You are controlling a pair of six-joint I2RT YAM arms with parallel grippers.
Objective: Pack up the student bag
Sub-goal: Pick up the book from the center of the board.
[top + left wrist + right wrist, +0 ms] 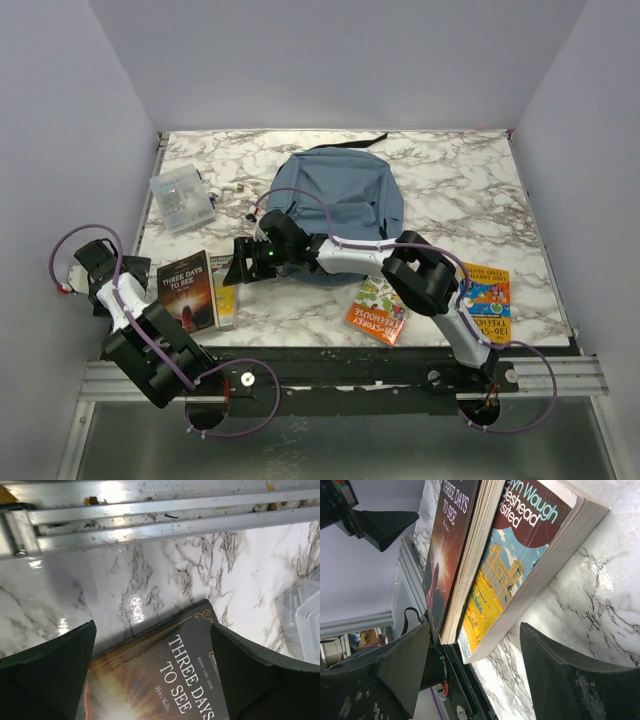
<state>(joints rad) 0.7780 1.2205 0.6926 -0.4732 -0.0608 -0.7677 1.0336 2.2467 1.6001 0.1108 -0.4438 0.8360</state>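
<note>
**1. Claw state.** The right claw stands wide, though short of full spread, and grips nothing. No finger touches a book. The left claw is spread fully and is likewise empty.

**2. Position.** Two books lie on the table directly ahead of the right claw. The dark book overlaps the Waugh book, whose near corner shows between the fingers. The left claw hovers beyond the dark book, on its opposite side. The bag lies behind the right claw, beside its wrist, and the right forearm crosses the bag's near edge.

**3. Hazards.** We judge four.
- (a) Because the books overlap, a closing claw may catch both, or only the upper one, and the pair may shear apart.
- (b) The marble looks glossy, so a finger meeting a book's edge may push it away instead of getting under it.
- (c) The two claws face each other across the same books, so an advance by either risks contact.
- (d) A retreat of the forearm may drag the soft bag.

**4. Bag.** It is dusty blue, soft and slumped flat, with a rounded outline. A black strap lies at the end farthest from the claw. We cannot tell whether its mouth is open; a collapsed mouth would block a book.
</note>
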